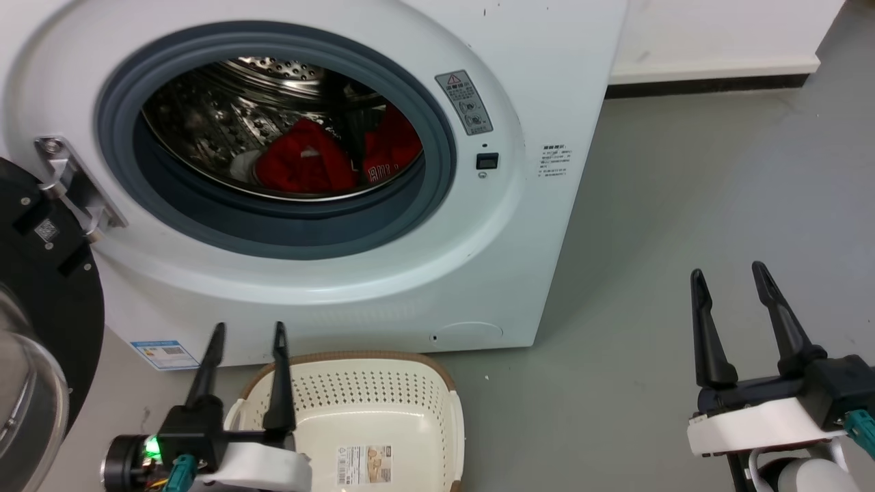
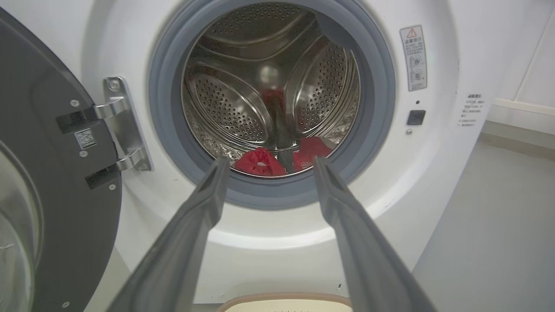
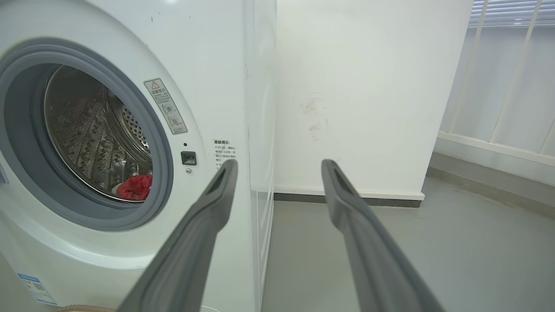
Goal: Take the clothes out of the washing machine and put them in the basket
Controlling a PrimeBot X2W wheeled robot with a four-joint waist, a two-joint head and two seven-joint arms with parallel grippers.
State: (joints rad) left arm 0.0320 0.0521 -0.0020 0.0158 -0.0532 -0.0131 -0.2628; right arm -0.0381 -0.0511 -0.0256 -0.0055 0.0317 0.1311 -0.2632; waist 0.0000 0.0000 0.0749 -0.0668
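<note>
Seeing clothes (image 1: 307, 164) heaped low inside the washing machine (image 1: 547, 225), just behind the porthole lip. Got basket (image 1: 369, 393) on the floor against the machine's front, under the porthole.

Holding nothing: left gripper (image 1: 249, 328) spread wide in front of the machine's base, right gripper (image 1: 729, 270) equally wide, off past the machine's right side.

Risks:
- could snag a finger on gasket (image 1: 441, 130) going in
- could pinch one garment only, or drop fabric short of the basket
- could clip door (image 1: 41, 294), swung open at the machine's left

Can't tell how the garments overlap: split by dark paddle (image 2: 284, 147), lettering barely legible. Door and basket cut off.
</note>
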